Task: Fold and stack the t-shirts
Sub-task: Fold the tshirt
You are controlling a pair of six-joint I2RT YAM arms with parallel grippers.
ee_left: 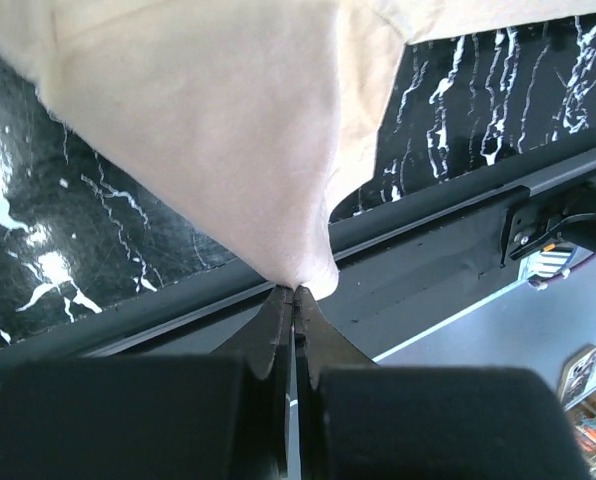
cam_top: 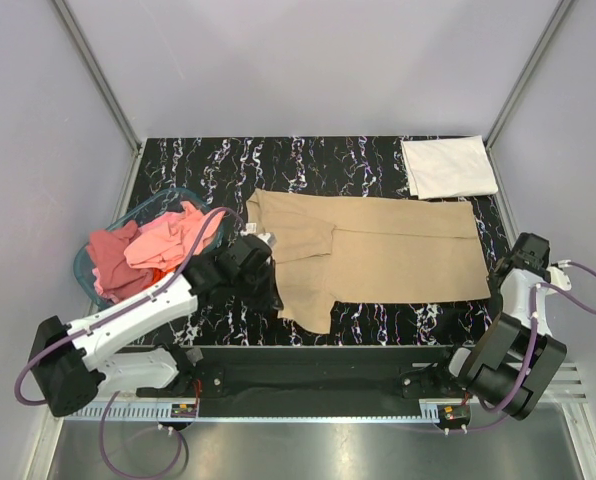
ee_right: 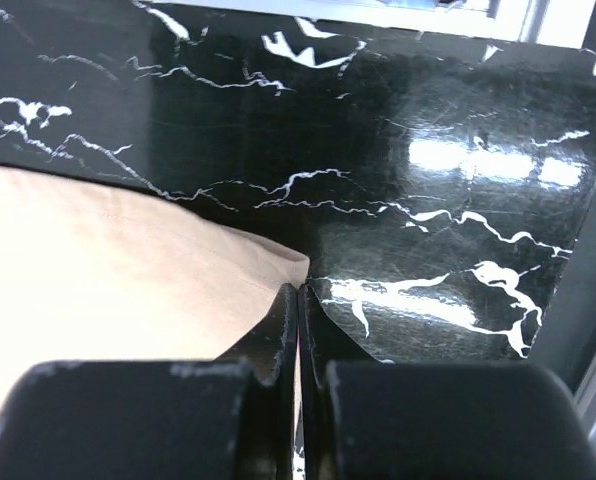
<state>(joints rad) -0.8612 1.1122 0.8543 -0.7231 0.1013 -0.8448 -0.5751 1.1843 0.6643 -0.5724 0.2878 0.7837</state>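
Two grippers: both are working at my near side of the table (cam_top: 378, 160), and each one is clamping cloth.
Left gripper (ee_left: 294, 292): its jaws are pressing flat together on a peaked pinch of the tan tee (cam_top: 398, 250). In my wrist view the cloth is fanning up and away from the tips, with the table's front rail showing beyond them.
Right gripper (ee_right: 298, 292): its jaws are likewise squeezing tight on the tan tee, biting a rounded corner of the cloth where it is giving way to bare black marble.
Tan tee: it is lying spread across the middle of the table, collar end toward the left arm and hem toward the right arm. One sleeve is reaching toward the front edge.
Basket (cam_top: 88, 275): this translucent blue tub is sitting at the table's left edge, close beside the left arm.
Pink and red tees (cam_top: 163, 245): they are lying crumpled in the basket, a salmon one heaping toward the table side and a darker red one sitting to its left.
White tee (cam_top: 448, 167): it is resting folded in the far right corner, just beyond the tan tee's far edge. I am not able to tell whether the two are touching.
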